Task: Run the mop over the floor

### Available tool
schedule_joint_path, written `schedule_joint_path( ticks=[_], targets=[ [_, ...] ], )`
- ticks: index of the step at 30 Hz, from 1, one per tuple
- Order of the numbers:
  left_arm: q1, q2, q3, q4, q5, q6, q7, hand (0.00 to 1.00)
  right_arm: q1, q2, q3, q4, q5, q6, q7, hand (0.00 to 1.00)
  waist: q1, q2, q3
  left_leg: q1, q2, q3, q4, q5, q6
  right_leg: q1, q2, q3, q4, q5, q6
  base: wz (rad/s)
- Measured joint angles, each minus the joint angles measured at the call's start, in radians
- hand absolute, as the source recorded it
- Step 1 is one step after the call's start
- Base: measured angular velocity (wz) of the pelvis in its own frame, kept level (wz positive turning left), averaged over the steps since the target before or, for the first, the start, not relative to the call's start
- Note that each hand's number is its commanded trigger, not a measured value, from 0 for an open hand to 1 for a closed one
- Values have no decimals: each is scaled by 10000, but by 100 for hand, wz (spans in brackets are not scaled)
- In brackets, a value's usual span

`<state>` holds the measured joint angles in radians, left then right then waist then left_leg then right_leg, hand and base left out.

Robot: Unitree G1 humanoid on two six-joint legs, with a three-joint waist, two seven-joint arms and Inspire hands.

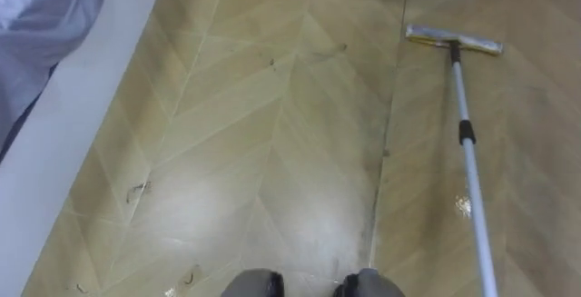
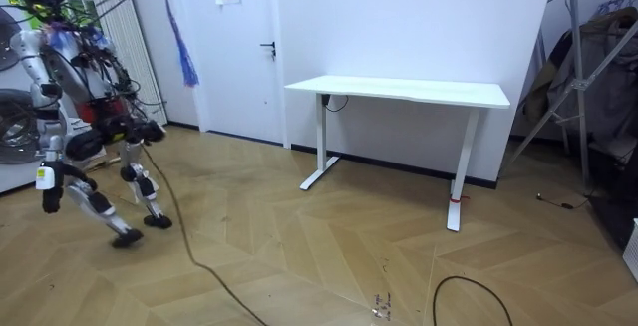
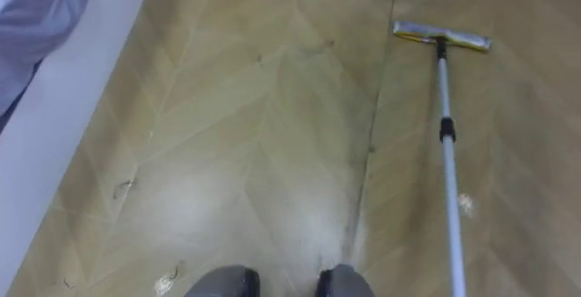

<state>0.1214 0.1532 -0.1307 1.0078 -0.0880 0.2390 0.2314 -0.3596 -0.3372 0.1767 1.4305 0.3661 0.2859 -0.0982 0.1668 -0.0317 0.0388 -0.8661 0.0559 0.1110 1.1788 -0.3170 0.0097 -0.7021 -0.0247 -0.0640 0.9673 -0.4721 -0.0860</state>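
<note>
Left eye view, item one: wooden floor point(image 1: 272, 152) is lying under my feet at 6 o'clock, with a wisp of debris point(image 1: 137, 189) sitting at 8 o'clock. Item two: mop point(image 1: 465, 133) is lying flat on the floor, its pole running from 5 o'clock up to the mop head point(image 1: 453, 40) at 1 o'clock. Item three: white skirting point(image 1: 64, 143) is running along at 9 o'clock. Room view: I am standing at the far left, my right hand point(image 2: 50, 203) hanging low; I cannot tell how its fingers are set. White table point(image 2: 399, 91) is standing well apart.
</note>
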Motion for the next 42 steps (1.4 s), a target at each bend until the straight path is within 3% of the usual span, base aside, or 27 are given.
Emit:
schedule_joint_path(
  ticks=[1, 2, 3, 4, 6, 7, 8, 9, 10, 13, 15, 17, 18, 19, 22, 24, 25, 29, 30, 31, 36, 39, 42],
  targets=[
    [57, 12, 48, -28, 25, -12, -81, 0, -391, -53, -9, -294, 149, -66, 61, 100, 85, -25, 4, -98, 0, -15, -1608, 33, -32, 325, 31, -8, -183, -125, 71, -18],
    [99, 22, 59, -30, 28, -12, -118, 0, -500, -86, -6, -395, 254, -67, 139, 100, 87, -47, 13, -81, -13, -21, -2490, 88, -25, 545, 37, -33, -310, -208, 139, 13],
    [209, 95, 87, -57, 31, -45, -249, 0, -531, -54, -21, -325, 443, 112, 170, 100, 95, -42, -10, 101, -71, -4, -3623, 621, 116, 1107, -5, -105, -611, -400, 269, 31],
    [315, 205, 93, -53, 54, -73, -387, 0, 29, 24, -26, -262, 569, 237, 234, 100, 74, -95, -79, 472, -196, 72, -3904, 916, 430, 1672, -150, -181, -998, -562, 445, 32],
    [341, 216, 86, -31, 45, -60, -529, 0, 969, -139, 9, -343, 580, 112, 303, 100, 63, -128, -185, 877, -241, 389, -3753, 544, 952, 2102, -319, -150, -944, -644, 631, 21],
    [342, 188, 91, -14, 50, -47, -574, 0, 1178, -233, 74, -321, 565, 76, 345, 100, 49, -83, -161, 975, -376, 400, -3676, 396, 1036, 2072, -432, -158, -601, -545, 798, 18],
    [170, 159, 93, -23, 30, -49, -644, 0, 1609, -418, 287, -285, 543, -26, 363, 100, -19, 112, -142, 1164, -580, 419, -3502, 93, 1255, 1827, -656, -135, 348, -116, 1060, 28],
    [-65, 152, 91, 23, 24, -98, -644, 0, 2028, -540, 348, -159, 513, -88, 336, 100, -173, 336, -151, 1382, -759, 388, -3375, -212, 1418, 1530, -755, 112, 1327, 602, 1176, 43],
    [-211, 163, 143, 35, 74, -252, -603, 0, 2418, -522, 317, 22, 507, -102, 219, 100, -332, 555, -210, 1637, -972, 290, -3358, -473, 1534, 1227, -759, 406, 2122, 1135, 1296, 38],
    [-326, 164, 310, 34, 284, -442, -491, 0, 3259, -62, 257, 63, 415, -113, -106, 100, -689, 945, -251, 2363, -1239, 163, -3636, -881, 1661, 156, -656, 615, 2334, 1092, 1286, 22],
    [-260, 130, 312, 45, 451, -359, -488, 0, 3610, 302, 167, 62, 391, -142, -109, 100, -976, 907, -248, 2981, -1373, 116, -4196, -897, 1653, -161, -615, 580, 1113, 1097, 1261, 14],
    [-147, 29, 311, 67, 599, -205, -497, 0, 4066, 546, 169, 64, 395, -226, -70, 100, -1132, 905, -277, 3674, -1386, 52, -4652, -943, 1570, 148, -605, 229, -956, 1301, 1041, 3],
    [-67, 28, 368, 160, 616, -173, -494, 0, 4318, 686, 168, 61, 375, -256, 7, 100, -1140, 749, -344, 4144, -1389, 68, -4931, -1045, 1466, 493, -591, -71, -2132, 1821, 837, -6],
    [-57, -45, 595, 380, 618, -91, -472, 0, 4498, 778, 148, 64, 209, -245, 105, 100, -1185, 690, -333, 4668, -1313, -16, -5151, -1194, 1331, 941, -527, -403, -2474, 2224, 660, -13],
    [-23, -120, 1216, 827, 586, 63, -426, 0, 4536, 899, -39, 61, -305, -71, 408, 100, -1136, 628, -342, 5814, -852, -98, -5685, -1374, 992, 2139, -167, -1019, -3140, 2104, 321, -31],
    [-25, -115, 1407, 953, 577, 177, -275, 0, 4480, 951, -48, 60, -645, 87, 493, 100, -1131, 321, -318, 6297, -807, -75, -5743, -1455, 830, 2524, -105, -969, -3070, 1745, 213, -11],
    [-15, -149, 1450, 989, 582, 212, -262, 0, 4362, 955, -51, 62, -874, 180, 522, 100, -1128, 282, -300, 6465, -696, -52, -5634, -1439, 782, 2818, -29, -969, -3153, 1611, 118, -5],
    [31, -223, 1467, 1099, 626, 226, -267, 0, 4182, 962, -39, 127, -1124, 281, 559, 100, -1130, 117, -271, 7400, -519, -53, -6142, -1217, 401, 3805, 207, -1005, -3749, 1607, 32, 0],
    [112, -215, 1482, 1064, 726, 234, -267, 0, 4174, 965, -40, 98, -1336, 386, 558, 100, -1136, 29, -233, 7744, -495, -47, -6535, -1154, 308, 4083, 299, -995, -3993, 1652, -7, -7],
    [203, -204, 1481, 1039, 837, 263, -258, 0, 4184, 961, -39, 54, -1416, 411, 551, 100, -1159, 12, -244, 8085, -496, -42, -7064, -987, 257, 4301, 367, -964, -4268, 1745, -42, -10],
    [492, -202, 1459, 726, 1016, 583, -248, 0, 4195, 1083, -138, 57, -1717, 465, 545, 100, -1513, -29, -238, 9123, -495, -162, -8706, -255, 153, 5160, 632, -1033, -5568, 2262, -133, 3],
    [628, -234, 1694, 741, 977, 607, -250, 0, 4362, 1192, -247, 28, -1923, 454, 498, 100, -1566, 8, -232, 9768, -422, -179, -9281, -76, 92, 5681, 809, -949, -5965, 2363, -177, -9],
    [889, -261, 1990, 754, 1028, 682, -308, 0, 4573, 1385, -585, -263, -2447, 674, 480, 100, -1555, 45, -279, 10148, -356, -125, -9441, -16, 78, 6066, 958, -801, -6170, 2405, -221, -13]
  ],
)
